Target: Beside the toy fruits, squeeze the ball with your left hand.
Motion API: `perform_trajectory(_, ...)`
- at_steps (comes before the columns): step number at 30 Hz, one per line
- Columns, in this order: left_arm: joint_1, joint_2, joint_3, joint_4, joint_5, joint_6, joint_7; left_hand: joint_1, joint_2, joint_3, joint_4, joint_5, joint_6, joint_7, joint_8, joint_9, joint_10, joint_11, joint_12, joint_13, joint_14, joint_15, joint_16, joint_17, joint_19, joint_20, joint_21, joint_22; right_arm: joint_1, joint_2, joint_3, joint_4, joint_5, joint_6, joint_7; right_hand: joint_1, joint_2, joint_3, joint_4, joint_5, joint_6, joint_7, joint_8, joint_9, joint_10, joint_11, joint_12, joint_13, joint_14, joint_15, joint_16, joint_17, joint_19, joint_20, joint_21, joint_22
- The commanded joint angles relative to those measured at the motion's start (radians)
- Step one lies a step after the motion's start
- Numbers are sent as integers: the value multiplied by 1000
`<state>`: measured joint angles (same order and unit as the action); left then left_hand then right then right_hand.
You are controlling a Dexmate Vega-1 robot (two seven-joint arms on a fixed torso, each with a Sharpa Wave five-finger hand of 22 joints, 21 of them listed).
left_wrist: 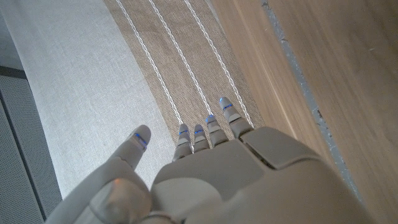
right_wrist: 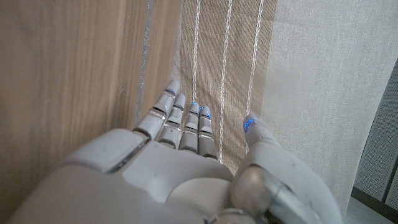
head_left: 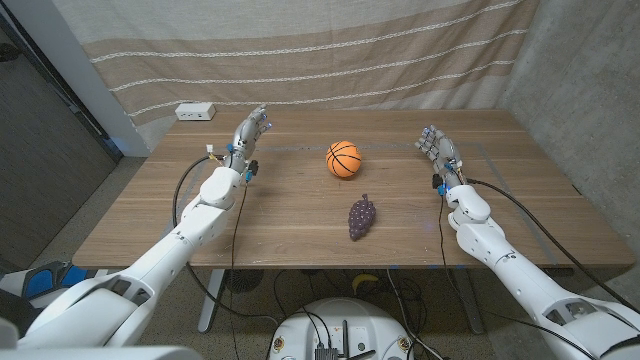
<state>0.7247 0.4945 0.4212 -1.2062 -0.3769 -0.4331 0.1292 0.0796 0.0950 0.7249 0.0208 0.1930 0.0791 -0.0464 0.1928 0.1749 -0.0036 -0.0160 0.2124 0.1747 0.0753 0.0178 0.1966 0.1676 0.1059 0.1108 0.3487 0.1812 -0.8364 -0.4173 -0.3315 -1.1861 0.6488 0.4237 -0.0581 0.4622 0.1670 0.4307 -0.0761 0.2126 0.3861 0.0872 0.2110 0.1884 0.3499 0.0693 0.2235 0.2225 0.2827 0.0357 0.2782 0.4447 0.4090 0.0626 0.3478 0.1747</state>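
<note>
left hand point(head_left: 250, 133) hovering, fingers apart, holding nothing | right hand point(head_left: 436, 147) likewise | ball point(head_left: 343, 159) sitting near grapes point(head_left: 362, 216)

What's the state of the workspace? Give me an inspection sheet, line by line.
Surface: wooden table, tape lines near its far edge.
Job's things: ball, orange, mid-table; grapes, purple toy, nearer the robot, apart from the ball.
Clutter: white box at the far left corner.
Hands: left hand and right hand both open, holding nothing, fingers pointing at the curtain.
Cables: black cable along the left arm; another on the right arm.
Surroundings: striped curtain behind the table.
</note>
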Motion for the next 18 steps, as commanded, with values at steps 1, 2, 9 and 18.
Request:
perform_trajectory(1, -12, 45, 29, -78, 152, 35, 80, 7, 0, 2, -9, -1, 12, 0, 4, 1, 11, -5, 2, 5, 12, 1, 2, 2, 14, -3, 4, 4, -23, -5, 1, -31, -4, 3, -11, 7, -8, 4, -8, 7, 13, 3, 6, 5, 12, 0, 7, 2, 13, 1, 8, 0, 7, 1, 4, 6)
perform_trajectory(2, -15, 49, 31, -83, 160, 37, 79, 7, 0, 2, -10, -1, 14, -1, 5, 1, 12, -5, 2, 5, 13, -1, 1, 2, 16, -2, 4, 4, -25, -6, 1, -33, -3, 3, -11, 8, -8, 4, -9, 7, 14, 3, 6, 5, 13, 1, 7, 2, 12, 1, 8, 0, 7, 1, 4, 6)
perform_trajectory(9, -29, 62, 43, -109, 216, 43, 92, 9, 3, 3, -18, -2, 17, -6, 3, 1, 14, -7, 0, 5, 16, -3, -1, 2, 22, -2, 4, 4, -38, -8, 3, -51, -4, 6, -16, 8, -7, 4, -14, 10, 20, 3, 7, 5, 24, 4, 10, 2, 15, 2, 8, -1, 7, 2, 2, 6)
perform_trajectory(18, -61, 70, 65, -111, 279, 39, 90, 11, 6, 5, -25, -2, 21, -8, 2, 2, 18, -10, -1, 5, 23, -4, -3, 2, 29, 0, 5, 5, -58, -16, 4, -82, -14, 7, -33, 7, -6, 4, -20, 13, 26, 5, 7, 5, 37, 10, 13, 2, 16, 7, 8, -1, 9, 6, 0, 7)
